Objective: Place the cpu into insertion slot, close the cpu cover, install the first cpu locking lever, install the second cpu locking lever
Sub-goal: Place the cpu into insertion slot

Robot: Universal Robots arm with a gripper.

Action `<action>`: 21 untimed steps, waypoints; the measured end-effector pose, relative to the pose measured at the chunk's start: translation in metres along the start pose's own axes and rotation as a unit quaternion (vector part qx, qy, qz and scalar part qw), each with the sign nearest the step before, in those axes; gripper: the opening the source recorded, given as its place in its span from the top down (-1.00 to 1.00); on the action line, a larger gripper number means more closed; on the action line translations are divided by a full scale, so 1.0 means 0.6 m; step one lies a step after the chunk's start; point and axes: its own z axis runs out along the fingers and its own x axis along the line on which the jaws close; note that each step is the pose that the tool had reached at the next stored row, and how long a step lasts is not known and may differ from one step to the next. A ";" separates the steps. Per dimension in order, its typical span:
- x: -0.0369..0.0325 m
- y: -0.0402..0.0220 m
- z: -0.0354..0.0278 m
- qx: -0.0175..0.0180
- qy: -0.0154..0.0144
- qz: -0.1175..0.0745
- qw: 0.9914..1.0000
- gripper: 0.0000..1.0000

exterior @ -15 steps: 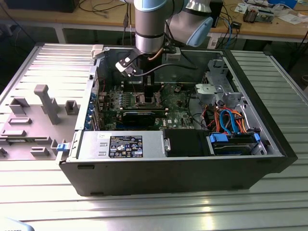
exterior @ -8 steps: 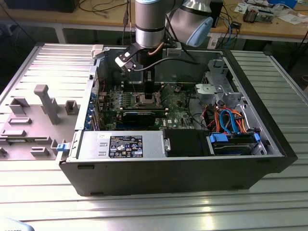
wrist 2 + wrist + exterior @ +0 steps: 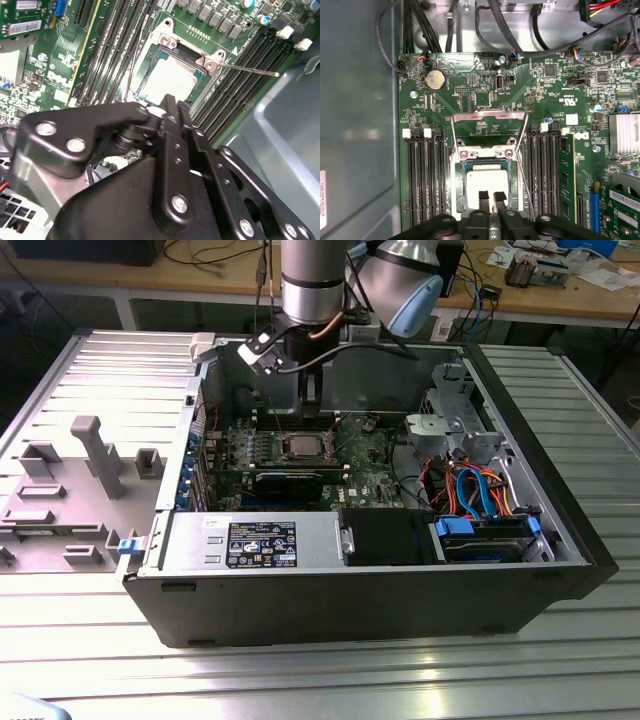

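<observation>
Two black fingertips (image 3: pixel 483 198) of the gripper (image 3: pixel 491 197) are drawn almost together, with only a thin slit between them and nothing clamped in it. They point straight down at the near edge of the cpu (image 3: pixel 487 177); whether they touch its dull silver top cannot be told. The cpu lies flat inside the insertion slot (image 3: pixel 455 180), and the slot's silver rim shows on its far side and both flanks.

Just past the chip, on the side away from the fingertips, the cpu cover (image 3: pixel 490 116) is swung up off the socket. Green board shows through its square window. From a far corner of the socket a thin locking lever (image 3: pixel 250 69) juts out free across the neighbouring memory slots (image 3: pixel 427 175), which run in long dark rows on both flanks of the gripper.

Farther off on the motherboard (image 3: pixel 555 95) sits a round coin battery (image 3: pixel 436 79), and beyond it dark cables (image 3: pixel 495 25) loop along the metal wall.

In the exterior view the arm (image 3: pixel 313 280) reaches down from above into the open computer case (image 3: pixel 350 605), which lies on a slatted metal table (image 3: pixel 300 680). Orange and blue cables (image 3: pixel 480 490) are bundled well apart from the gripper, toward the exterior view's right.
</observation>
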 end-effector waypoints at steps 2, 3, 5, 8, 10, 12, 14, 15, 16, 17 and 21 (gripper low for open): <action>0.000 0.000 -0.007 0.000 0.000 0.000 1.000 0.79; 0.000 0.000 -0.009 0.000 0.000 0.000 1.000 0.79; -0.001 0.000 -0.012 0.000 0.000 0.000 1.000 0.79; -0.001 0.001 -0.022 0.000 0.000 0.000 1.000 0.79; -0.001 0.001 -0.028 0.000 0.000 0.000 1.000 0.79; -0.002 0.001 -0.032 0.000 0.000 0.000 1.000 0.79; -0.002 0.001 -0.033 0.000 0.001 0.000 1.000 0.79; -0.002 0.001 -0.034 0.000 0.001 0.000 1.000 0.79; -0.002 0.001 -0.035 0.000 0.001 0.000 1.000 0.79; -0.002 0.001 -0.035 0.000 0.002 0.000 1.000 0.79; -0.003 0.001 -0.038 0.000 0.002 0.000 1.000 0.79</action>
